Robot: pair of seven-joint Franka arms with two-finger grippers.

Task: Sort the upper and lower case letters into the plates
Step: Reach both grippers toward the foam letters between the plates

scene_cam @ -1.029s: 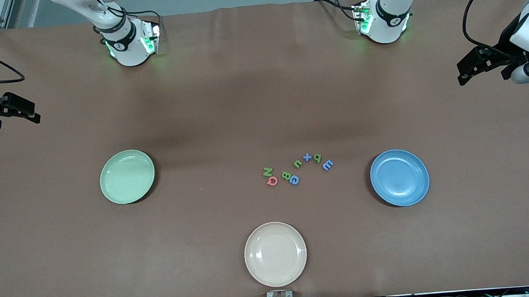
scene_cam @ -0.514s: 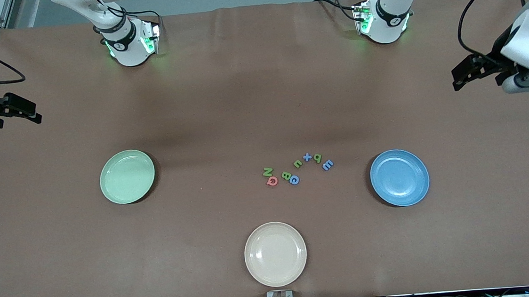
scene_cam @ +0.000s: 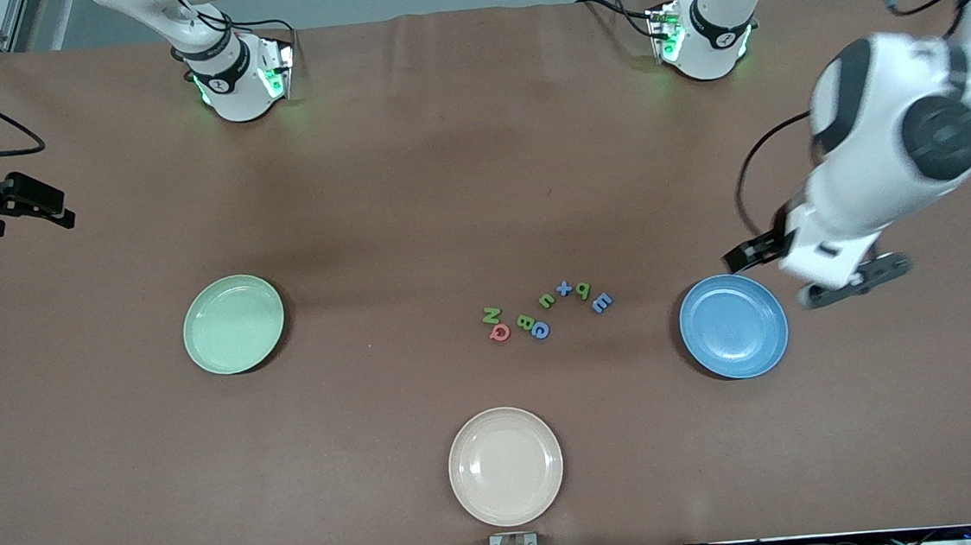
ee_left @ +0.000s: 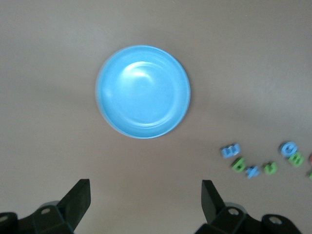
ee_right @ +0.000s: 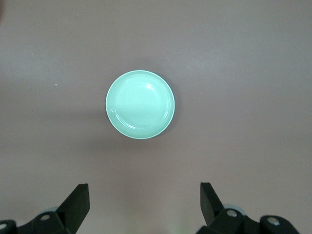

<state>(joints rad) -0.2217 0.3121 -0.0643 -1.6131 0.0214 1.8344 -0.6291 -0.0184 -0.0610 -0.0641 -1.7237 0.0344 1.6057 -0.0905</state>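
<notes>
Nearest the front camera I see the cream plate (scene_cam: 506, 466), bare. Farther back sit the blue plate (scene_cam: 733, 326) toward the left arm's end and the green plate (scene_cam: 233, 323) toward the right arm's end, both bare. I count eight letters (scene_cam: 546, 310) clustered on the table between them, nearer the blue one. My left gripper (scene_cam: 806, 273) hangs just beside the blue plate, jaws wide, holding nothing. My right gripper (scene_cam: 17, 205) waits at the table's edge, spread wide, holding nothing.
</notes>
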